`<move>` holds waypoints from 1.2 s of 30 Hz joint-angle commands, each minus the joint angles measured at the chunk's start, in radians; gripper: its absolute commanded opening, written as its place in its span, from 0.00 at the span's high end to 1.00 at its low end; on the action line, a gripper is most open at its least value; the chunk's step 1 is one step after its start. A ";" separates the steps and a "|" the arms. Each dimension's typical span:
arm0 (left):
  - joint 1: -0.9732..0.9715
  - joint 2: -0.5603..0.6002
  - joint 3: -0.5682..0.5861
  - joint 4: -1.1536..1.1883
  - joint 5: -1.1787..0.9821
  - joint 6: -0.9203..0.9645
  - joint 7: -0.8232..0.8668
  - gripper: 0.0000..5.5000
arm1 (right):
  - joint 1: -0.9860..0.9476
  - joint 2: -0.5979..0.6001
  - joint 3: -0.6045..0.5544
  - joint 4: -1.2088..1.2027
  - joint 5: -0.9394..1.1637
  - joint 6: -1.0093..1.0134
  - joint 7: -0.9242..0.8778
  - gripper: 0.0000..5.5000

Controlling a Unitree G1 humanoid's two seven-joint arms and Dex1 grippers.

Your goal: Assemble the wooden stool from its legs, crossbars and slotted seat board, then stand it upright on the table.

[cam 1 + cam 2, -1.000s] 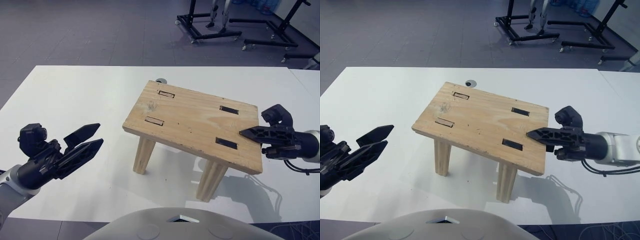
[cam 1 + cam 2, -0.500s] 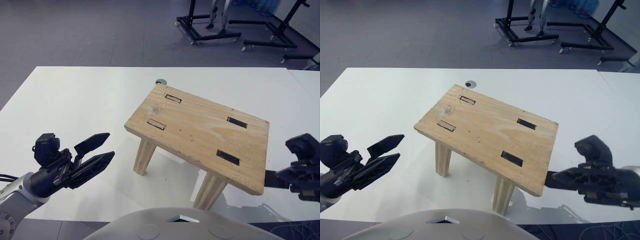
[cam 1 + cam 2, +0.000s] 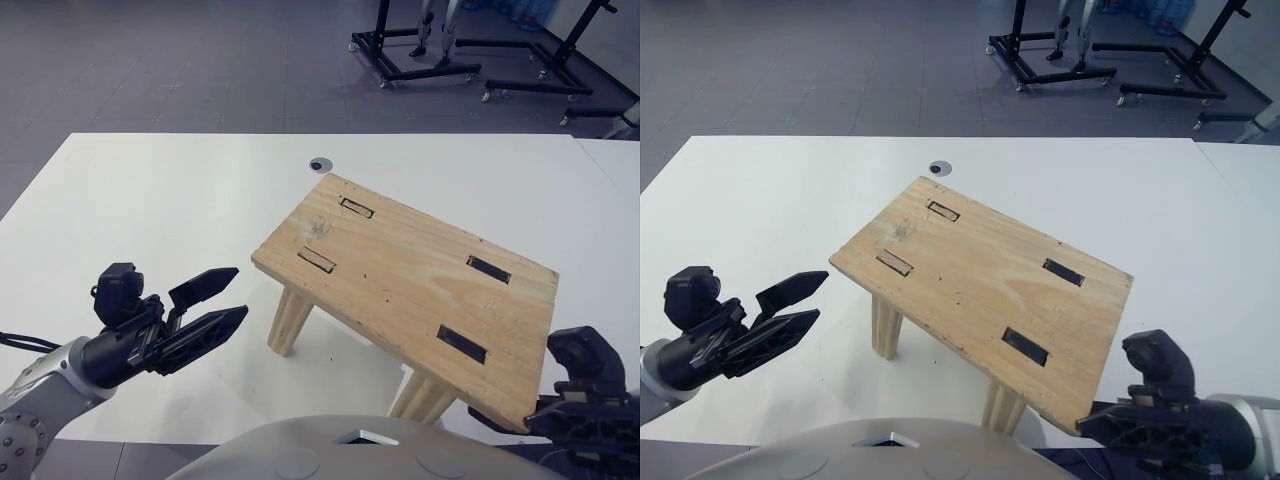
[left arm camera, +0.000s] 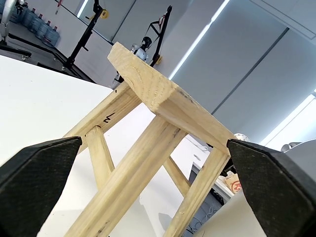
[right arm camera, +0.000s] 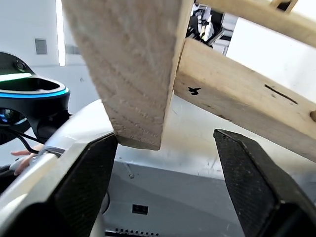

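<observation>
Round disc (image 3: pixel 320 163) on table (image 3: pixel 150 200) behind stool (image 3: pixel 410 265)

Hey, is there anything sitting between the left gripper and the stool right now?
Nothing visible. Just bare table lies between the open left gripper and the nearest leg of the stool.

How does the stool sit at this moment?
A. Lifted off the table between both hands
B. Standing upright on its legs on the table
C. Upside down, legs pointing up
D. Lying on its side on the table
B: the stool stands on its legs on the table, seat side up, with the open left hand beside it and not touching it.
</observation>
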 commanded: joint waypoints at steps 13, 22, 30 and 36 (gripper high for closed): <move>-0.059 0.018 -0.043 -0.001 -0.011 0.006 0.051 0.02 | -0.368 0.141 0.479 0.063 -0.261 -0.177 -0.132 0.37; -0.125 0.029 -0.080 0.047 0.001 0.021 0.039 0.02 | -0.591 0.370 0.501 0.160 -0.465 -0.387 -0.268 0.37; -0.221 0.022 -0.138 0.114 0.035 0.029 0.028 0.02 | -0.931 0.554 0.500 0.347 -0.624 -0.537 -0.450 0.37; -0.329 -0.006 -0.201 0.181 0.080 0.032 0.019 0.02 | -1.161 0.628 0.579 0.655 -0.882 -0.700 -0.366 0.37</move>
